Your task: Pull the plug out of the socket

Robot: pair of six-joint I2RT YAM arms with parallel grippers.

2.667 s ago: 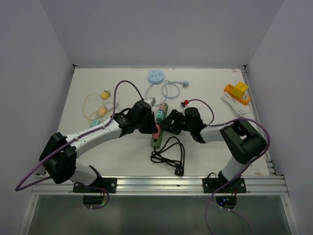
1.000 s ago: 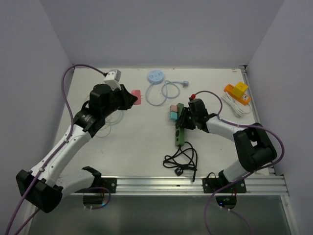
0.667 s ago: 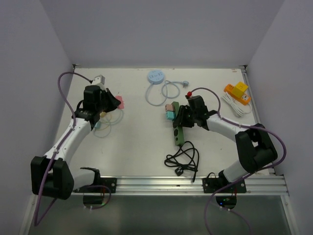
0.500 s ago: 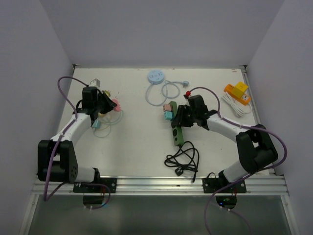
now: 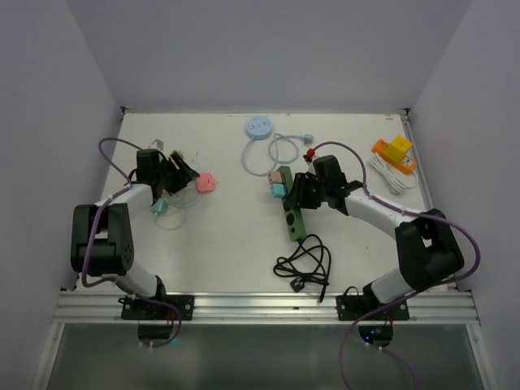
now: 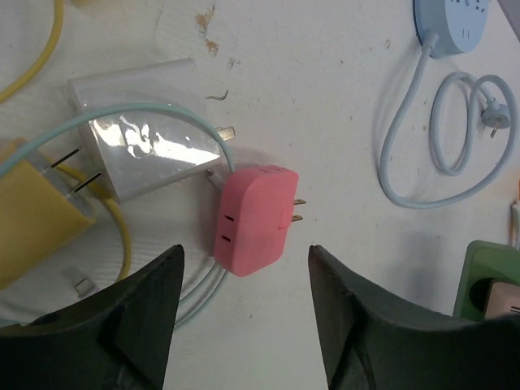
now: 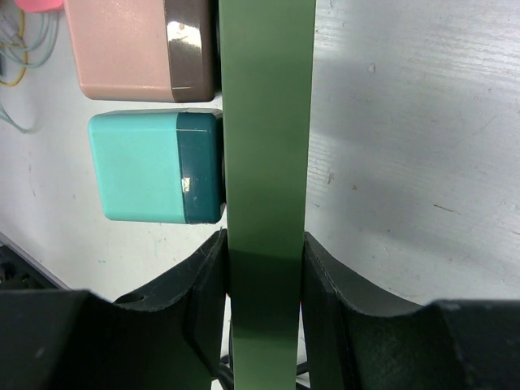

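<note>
The pink plug [image 5: 205, 182] lies loose on the table at the left, prongs bare, apart from the socket. In the left wrist view the pink plug [image 6: 252, 218] rests just beyond my left gripper [image 6: 244, 280], whose jaws stand open with only table between them. My left gripper [image 5: 177, 174] sits beside a pile of adapters. The socket is a green power strip [image 5: 292, 219] at mid-table. My right gripper [image 5: 299, 197] is shut on the green strip [image 7: 264, 122]. A teal plug [image 7: 142, 166] and a tan plug [image 7: 122, 49] stay plugged into its side.
A white adapter [image 6: 146, 158], a yellow plug [image 6: 32, 219] and thin cables crowd the left. A round blue socket [image 5: 259, 127] with looped cable lies at the back. The strip's black cord [image 5: 301, 264] coils near the front. An orange block [image 5: 394, 152] and white cable [image 5: 390, 175] lie far right.
My left arm carried the pink plug from the strip to the far left, lowered it and opened, leaving it on the table. The right gripper closed on the strip.
</note>
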